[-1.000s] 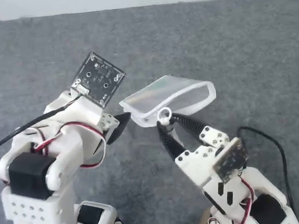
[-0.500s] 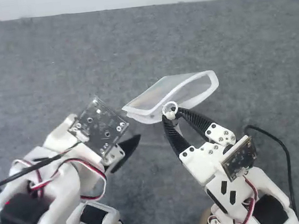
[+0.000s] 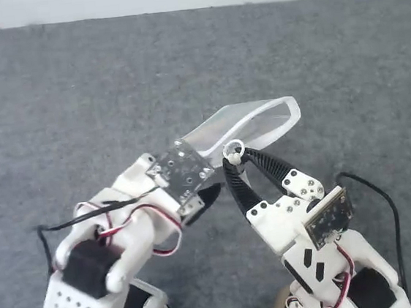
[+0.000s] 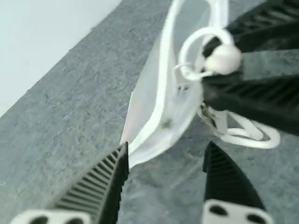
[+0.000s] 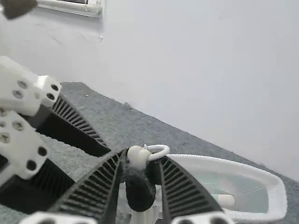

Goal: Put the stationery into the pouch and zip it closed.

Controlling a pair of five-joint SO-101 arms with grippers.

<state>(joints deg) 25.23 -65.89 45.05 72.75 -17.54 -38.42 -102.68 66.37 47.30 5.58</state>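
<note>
Zipping remains: my right hand [image 5: 140, 161] pinches the white ring pull [image 3: 233, 149] of the translucent plastic pouch [image 3: 250, 123], raised over the middle of the grey worktop [image 3: 73, 87], mouth gaping with something pale [image 5: 225, 199] inside, while my left hand [image 4: 167, 149] stands wide open at its end.

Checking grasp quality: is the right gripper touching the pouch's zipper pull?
Touching. The right wrist view shows the right gripper clamped on the zipper pull, at its white bead.

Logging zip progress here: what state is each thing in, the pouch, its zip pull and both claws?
pouch: unzipped, mouth gaping.
zip pull: gripped.
right claw: shut on the zip pull.
left claw: open, by the pouch's end.
</note>
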